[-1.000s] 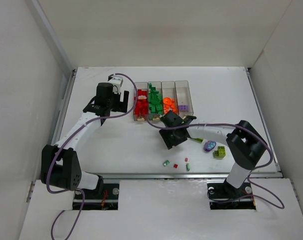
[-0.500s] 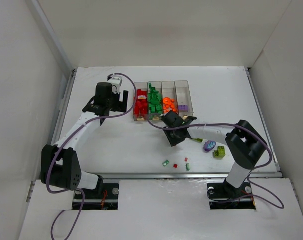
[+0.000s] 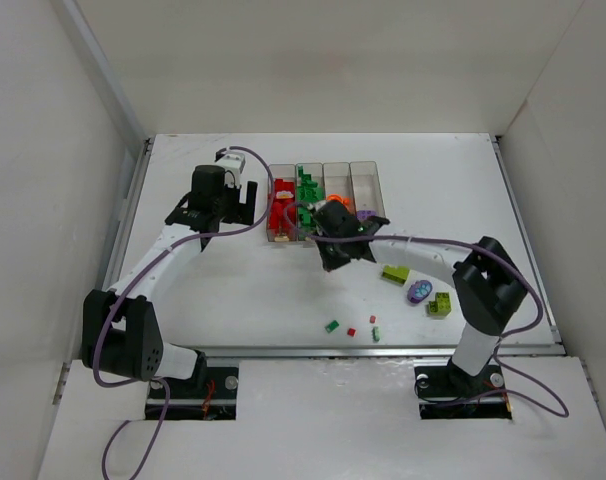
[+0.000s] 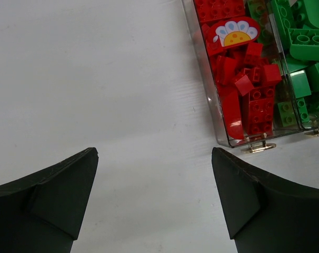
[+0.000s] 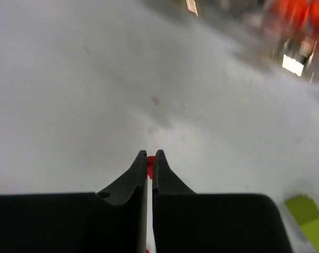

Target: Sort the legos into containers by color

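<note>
From above, found the containers (image 3: 369,172) past the middle of the tabletop (image 3: 233,290), four clear bins joined in a row, with red legos (image 3: 281,213) in the leftmost, green legos (image 3: 305,188) in the next, orange legos (image 3: 335,199) in the third and a purple bit (image 3: 365,214) just showing in the last. Saw the left pincer (image 3: 215,214) just left of the row, spread wide and empty. Saw the right pincer (image 3: 328,250) at the near end of the middle bins, partly covering them. Counted loose pieces on the near right of the tabletop: a lime brick (image 3: 395,273), a purple oval piece (image 3: 419,291), a lime-yellow brick (image 3: 441,304), and nearer the edge small green bits (image 3: 333,325) and small red bits (image 3: 351,331). Through the left wrist camera, looked down on bare tabletop (image 4: 96,79) between the wide-set fingers (image 4: 59,195) of the left pincer (image 4: 154,153), gripping nothing, with the red legos (image 4: 249,100) heaped in the nearest bin, a red arch with a white flower print (image 4: 234,32) on top, green legos (image 4: 299,45) in the next bin and a brass clasp (image 4: 259,147) at the bin's near end. Through the right wrist camera, caught the right pincer (image 5: 149,155) pinched narrow on a tiny red lego (image 5: 149,160), with blurred orange legos (image 5: 296,13) at upper right and the lime brick (image 5: 307,216) at lower right.
</note>
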Controlling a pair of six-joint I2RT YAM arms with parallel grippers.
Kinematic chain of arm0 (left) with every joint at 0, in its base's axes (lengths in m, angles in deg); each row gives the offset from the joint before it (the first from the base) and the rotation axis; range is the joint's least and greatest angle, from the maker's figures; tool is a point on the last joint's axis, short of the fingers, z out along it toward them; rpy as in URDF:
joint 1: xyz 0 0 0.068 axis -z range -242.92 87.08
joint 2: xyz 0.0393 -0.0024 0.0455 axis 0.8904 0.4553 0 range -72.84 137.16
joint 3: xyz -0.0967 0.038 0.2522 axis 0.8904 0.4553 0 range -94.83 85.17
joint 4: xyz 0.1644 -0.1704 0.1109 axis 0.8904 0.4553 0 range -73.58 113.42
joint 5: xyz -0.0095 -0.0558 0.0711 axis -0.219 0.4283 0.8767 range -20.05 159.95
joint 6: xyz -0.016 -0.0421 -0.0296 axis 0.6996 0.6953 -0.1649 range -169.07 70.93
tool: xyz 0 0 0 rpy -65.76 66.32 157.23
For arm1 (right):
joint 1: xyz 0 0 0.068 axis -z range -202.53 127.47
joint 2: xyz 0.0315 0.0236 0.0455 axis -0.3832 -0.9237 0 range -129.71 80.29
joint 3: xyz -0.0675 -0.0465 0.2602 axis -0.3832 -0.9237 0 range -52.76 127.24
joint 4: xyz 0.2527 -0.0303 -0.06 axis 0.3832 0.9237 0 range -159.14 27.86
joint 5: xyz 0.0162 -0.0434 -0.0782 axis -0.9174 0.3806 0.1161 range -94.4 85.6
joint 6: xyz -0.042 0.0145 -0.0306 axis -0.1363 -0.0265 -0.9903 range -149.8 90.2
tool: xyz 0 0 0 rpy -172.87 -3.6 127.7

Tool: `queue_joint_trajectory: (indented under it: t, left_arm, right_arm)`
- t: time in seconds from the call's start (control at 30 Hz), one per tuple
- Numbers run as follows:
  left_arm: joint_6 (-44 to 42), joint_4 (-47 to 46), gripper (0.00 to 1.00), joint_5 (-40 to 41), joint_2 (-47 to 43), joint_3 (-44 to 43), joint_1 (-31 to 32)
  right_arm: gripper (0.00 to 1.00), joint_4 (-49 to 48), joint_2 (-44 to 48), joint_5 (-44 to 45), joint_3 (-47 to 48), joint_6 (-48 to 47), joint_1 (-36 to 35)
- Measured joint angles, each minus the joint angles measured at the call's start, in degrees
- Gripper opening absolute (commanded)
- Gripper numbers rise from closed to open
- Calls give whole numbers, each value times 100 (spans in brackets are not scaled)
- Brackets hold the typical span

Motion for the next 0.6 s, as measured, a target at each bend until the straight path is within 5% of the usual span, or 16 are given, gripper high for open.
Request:
queue_joint_trajectory:
  t: [0.43,0.57,0.6]
  left_arm:
    - [-4,-2,87,2,-7,92,0]
    - [-4,-4,87,2,-7,94,-28]
    - [-4,-4,87,2,-7,94,-39]
  right_arm:
    - [0,-560,-2664,699,4769,323,157]
    - [28,-374,-3198,894,5198,376,249]
    - [45,-295,-3217,914,5198,389,260]
